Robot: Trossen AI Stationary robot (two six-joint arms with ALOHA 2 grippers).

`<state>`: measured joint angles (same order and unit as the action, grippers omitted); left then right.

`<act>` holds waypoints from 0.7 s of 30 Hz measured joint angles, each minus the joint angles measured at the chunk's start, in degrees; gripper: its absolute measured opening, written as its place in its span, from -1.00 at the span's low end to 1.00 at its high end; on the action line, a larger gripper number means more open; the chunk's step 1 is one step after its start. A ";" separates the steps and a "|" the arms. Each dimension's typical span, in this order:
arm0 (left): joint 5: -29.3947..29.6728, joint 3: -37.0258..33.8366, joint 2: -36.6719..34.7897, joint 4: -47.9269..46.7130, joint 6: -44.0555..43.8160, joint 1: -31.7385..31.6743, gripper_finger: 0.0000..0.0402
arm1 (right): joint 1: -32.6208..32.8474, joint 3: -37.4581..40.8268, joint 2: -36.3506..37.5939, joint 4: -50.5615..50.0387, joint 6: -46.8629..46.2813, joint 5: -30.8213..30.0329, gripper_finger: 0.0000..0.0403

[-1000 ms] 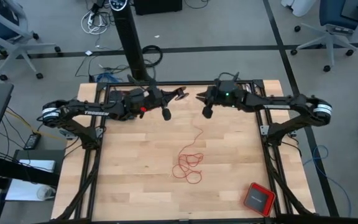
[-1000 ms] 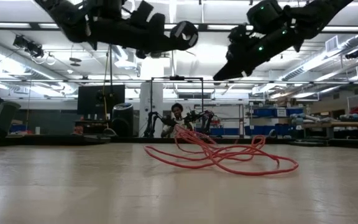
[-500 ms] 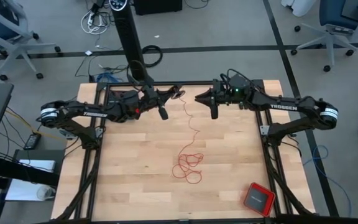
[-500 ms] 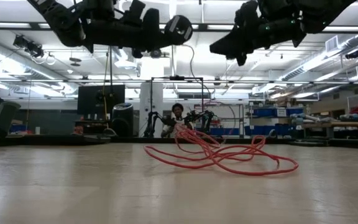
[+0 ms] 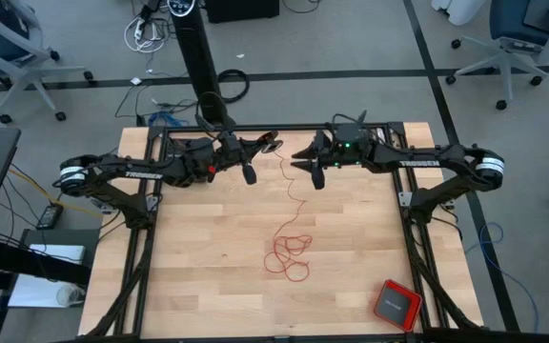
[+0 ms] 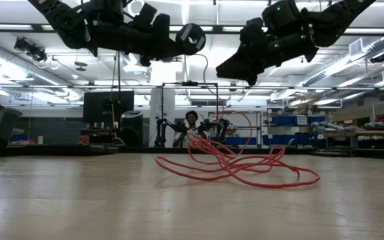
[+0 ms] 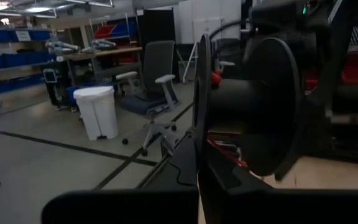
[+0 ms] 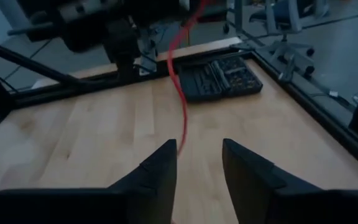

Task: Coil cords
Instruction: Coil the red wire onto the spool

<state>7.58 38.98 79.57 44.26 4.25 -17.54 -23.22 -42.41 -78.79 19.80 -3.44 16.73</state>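
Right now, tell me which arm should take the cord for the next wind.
Right. The right gripper is open with the red cord running just beside its fingers. The left gripper is shut on the spool, so probably just holds it.

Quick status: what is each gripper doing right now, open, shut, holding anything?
Left gripper: shut on a dark spool.
Right gripper: open, holding nothing; red cord runs just beside one finger.

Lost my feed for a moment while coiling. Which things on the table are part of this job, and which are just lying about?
Part of the job:
- red cord, loose loops on the table, one strand rising to a dark spool
- left hand, holding that spool
- right hand, open beside the strand

Lying about:
- red square box, near table corner
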 joint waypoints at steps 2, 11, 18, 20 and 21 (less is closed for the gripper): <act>0.02 0.00 0.00 0.02 0.06 -0.08 -1.00 | 0.18 0.02 -1.28 0.58 -0.06 -0.04 -0.35; 1.91 0.00 0.00 -0.76 1.39 -0.19 -1.00 | 0.80 0.02 -7.77 7.81 -0.67 0.52 -0.35; -6.24 0.02 -3.06 -6.97 -0.81 -2.87 -1.00 | -0.78 0.02 -7.73 7.94 -1.26 3.70 -0.35; -8.91 0.04 -3.23 -7.31 -1.92 -4.19 -1.00 | -0.99 0.02 -8.69 8.73 -3.16 6.47 -0.35; -9.75 0.07 -3.23 -7.72 -2.19 -4.69 -1.00 | -0.99 0.02 -9.30 8.71 -3.63 7.35 -0.35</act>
<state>-2.18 39.05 76.34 36.54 2.07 -22.23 -24.21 -42.39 -88.10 28.52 -7.07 24.07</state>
